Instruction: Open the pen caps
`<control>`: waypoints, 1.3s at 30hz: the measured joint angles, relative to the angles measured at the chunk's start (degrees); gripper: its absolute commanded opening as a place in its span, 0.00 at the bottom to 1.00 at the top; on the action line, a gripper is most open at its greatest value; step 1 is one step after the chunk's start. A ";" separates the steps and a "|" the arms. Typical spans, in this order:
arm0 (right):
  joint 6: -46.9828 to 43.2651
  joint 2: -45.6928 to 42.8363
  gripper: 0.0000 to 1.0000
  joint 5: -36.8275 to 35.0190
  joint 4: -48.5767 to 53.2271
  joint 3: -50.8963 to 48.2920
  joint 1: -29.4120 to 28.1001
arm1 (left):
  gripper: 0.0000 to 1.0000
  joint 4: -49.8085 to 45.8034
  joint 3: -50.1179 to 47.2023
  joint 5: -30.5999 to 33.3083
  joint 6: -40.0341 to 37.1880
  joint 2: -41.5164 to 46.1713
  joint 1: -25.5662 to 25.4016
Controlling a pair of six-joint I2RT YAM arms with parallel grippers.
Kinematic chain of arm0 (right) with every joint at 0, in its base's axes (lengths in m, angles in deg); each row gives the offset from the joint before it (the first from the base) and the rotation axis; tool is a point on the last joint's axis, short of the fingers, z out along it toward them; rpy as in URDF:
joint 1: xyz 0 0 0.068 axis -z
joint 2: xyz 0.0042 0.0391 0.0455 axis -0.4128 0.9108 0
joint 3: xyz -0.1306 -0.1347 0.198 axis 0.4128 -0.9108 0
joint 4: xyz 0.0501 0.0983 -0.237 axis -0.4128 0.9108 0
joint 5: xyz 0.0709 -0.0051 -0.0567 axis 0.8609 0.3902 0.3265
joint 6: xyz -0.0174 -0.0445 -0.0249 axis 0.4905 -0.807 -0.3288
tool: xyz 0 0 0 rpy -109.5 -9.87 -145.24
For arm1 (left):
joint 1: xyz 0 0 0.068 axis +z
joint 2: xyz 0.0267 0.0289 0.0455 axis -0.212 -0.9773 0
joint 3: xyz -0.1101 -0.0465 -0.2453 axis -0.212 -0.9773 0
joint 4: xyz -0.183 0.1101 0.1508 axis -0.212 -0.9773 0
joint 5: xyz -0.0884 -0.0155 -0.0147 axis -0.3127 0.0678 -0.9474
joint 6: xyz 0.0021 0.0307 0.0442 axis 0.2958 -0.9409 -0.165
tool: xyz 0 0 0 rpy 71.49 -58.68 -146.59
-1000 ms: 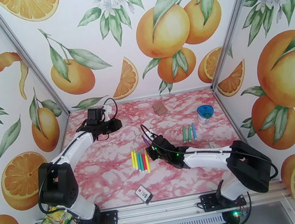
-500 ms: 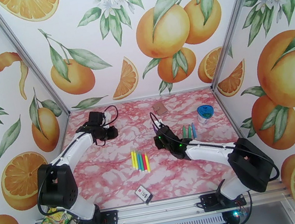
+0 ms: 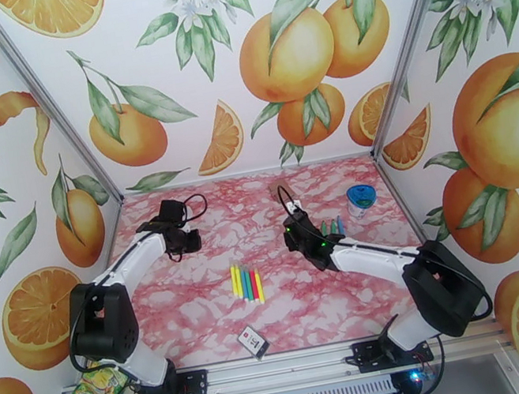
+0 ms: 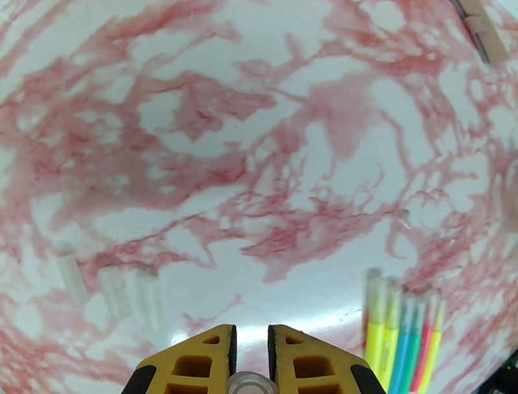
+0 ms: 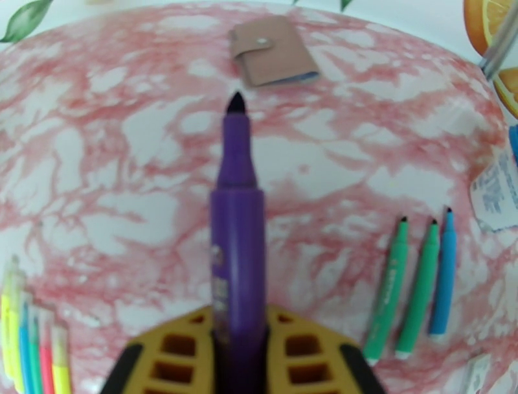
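Marbled table [image 4: 259, 129], blurred markers [image 4: 398, 330], ends cropped

Overhead camera looks down from behind; both close wrist cameras also catch the marker row [image 3: 246, 283].

Pink marbled table [image 3: 200, 316], capped markers [image 3: 246, 282], wallet [image 5: 275, 59]

I've got a pink-red marbled table [image 3: 199, 309], orange-fruit print walls [image 3: 181, 71]. Yellow right gripper [image 5: 238, 327] on purple marker [image 5: 237, 246], black tip. Yellow left gripper [image 4: 250, 337] on clear cap [image 4: 252, 387]. Yellow, blue, pink marker row [image 3: 246, 283]. Green, green, blue loose markers [image 5: 421, 291]. Tan wallet [image 5: 273, 59].
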 measured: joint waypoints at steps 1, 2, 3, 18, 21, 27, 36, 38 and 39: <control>0.04 0.28 0.04 -0.07 0.33 0.35 0.52 | 0.00 -0.22 -0.07 0.61 -0.20 -0.15 -0.04; 0.15 0.66 0.04 -0.17 0.68 0.70 1.09 | 0.00 -0.50 -0.09 1.38 -0.26 -0.39 -0.13; 0.26 1.09 0.04 -0.22 1.18 1.03 1.57 | 0.00 -0.63 -0.09 2.21 -0.39 -0.68 -0.24; 3.06 8.46 0.05 0.13 7.19 3.98 6.88 | 0.00 -2.51 -0.79 10.12 -0.81 -7.74 -2.16; 3.74 9.75 0.05 0.04 8.48 4.44 7.37 | 0.00 -2.71 -0.79 11.17 -0.81 -8.85 -2.25; 5.01 11.98 0.07 -0.17 11.13 5.66 8.04 | 0.00 -2.99 -0.76 12.11 -0.81 -10.49 -2.49; 6.23 15.02 0.10 1.11 12.57 6.27 10.84 | 0.07 -3.19 -0.76 12.98 -0.61 -12.04 -2.64; 6.32 15.34 0.11 1.49 12.92 6.82 11.10 | 0.09 -3.21 -0.76 13.00 -0.57 -12.15 -2.73; 6.49 15.47 0.11 1.60 12.96 7.02 11.19 | 0.10 -3.23 -0.76 13.05 -0.59 -12.17 -2.75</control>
